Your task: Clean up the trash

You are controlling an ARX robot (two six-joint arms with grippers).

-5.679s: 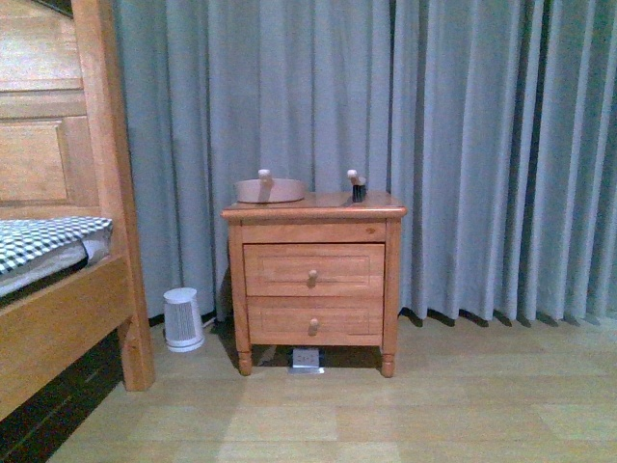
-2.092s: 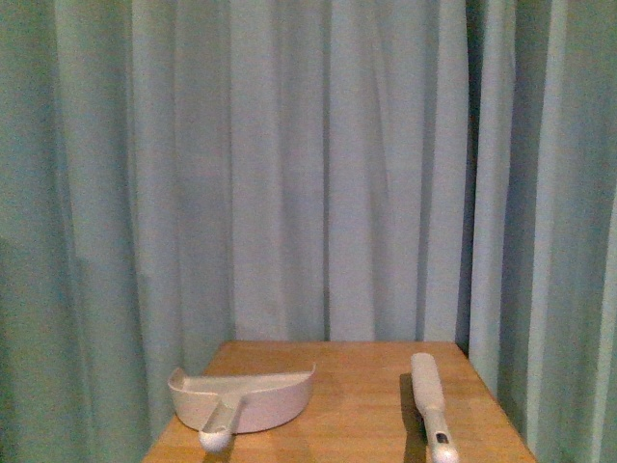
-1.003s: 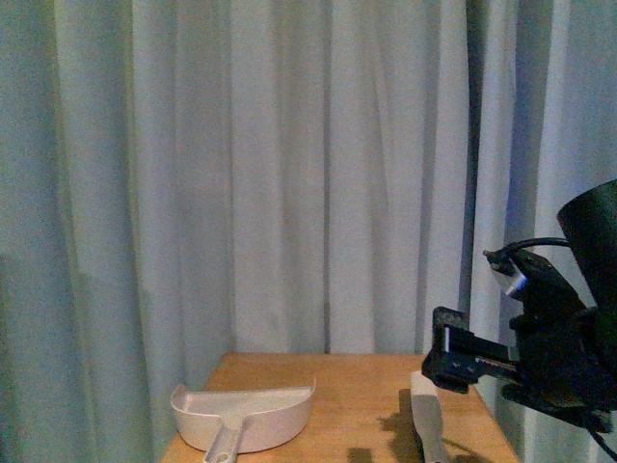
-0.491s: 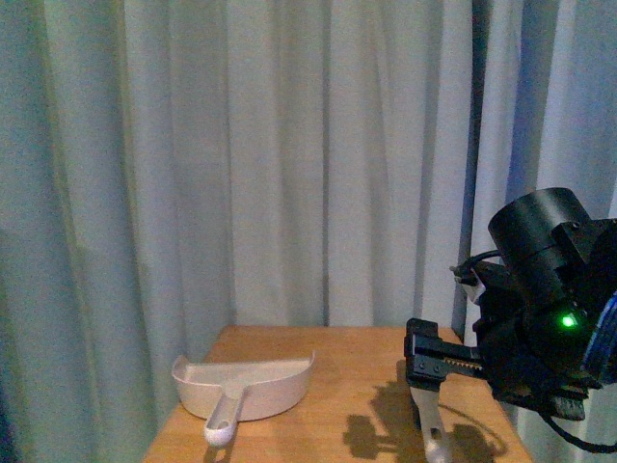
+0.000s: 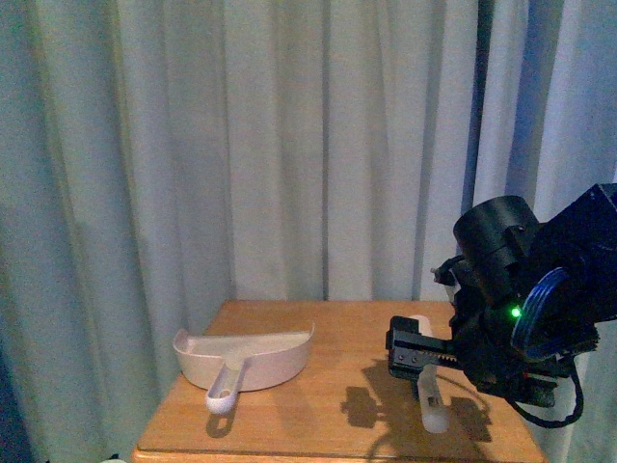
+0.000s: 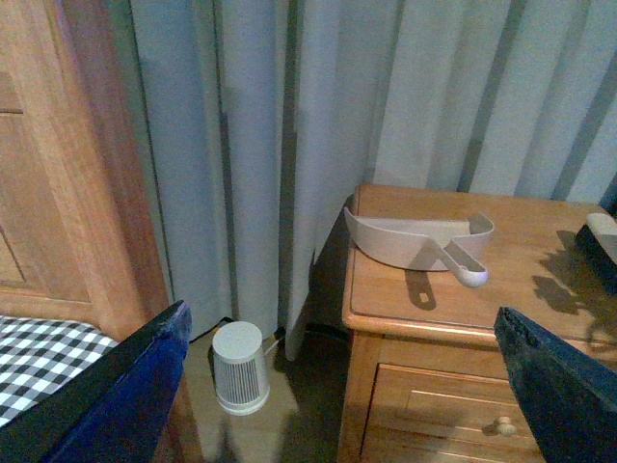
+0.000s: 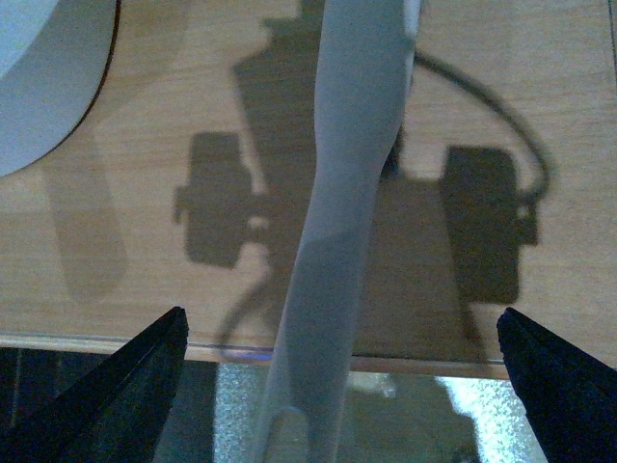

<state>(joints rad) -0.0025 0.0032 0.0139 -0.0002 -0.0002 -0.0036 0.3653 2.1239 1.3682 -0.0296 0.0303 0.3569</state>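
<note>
Front view: right hand (image 5: 420, 359), fingers spread wide, hovers over a white brush (image 5: 431, 405) on the wooden tabletop (image 5: 328, 386); pale dustpan (image 5: 246, 357) lies apart. Left hand (image 6: 339, 316) likewise released. Trash not visible.

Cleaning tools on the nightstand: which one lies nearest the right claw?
The long-handled brush, directly under the open right claw; the dustpan sits apart, further left.

Your right gripper (image 5: 416, 355) came in and dropped over the brush (image 5: 431, 407); nightstand (image 5: 289, 429) front edge now in view.
</note>
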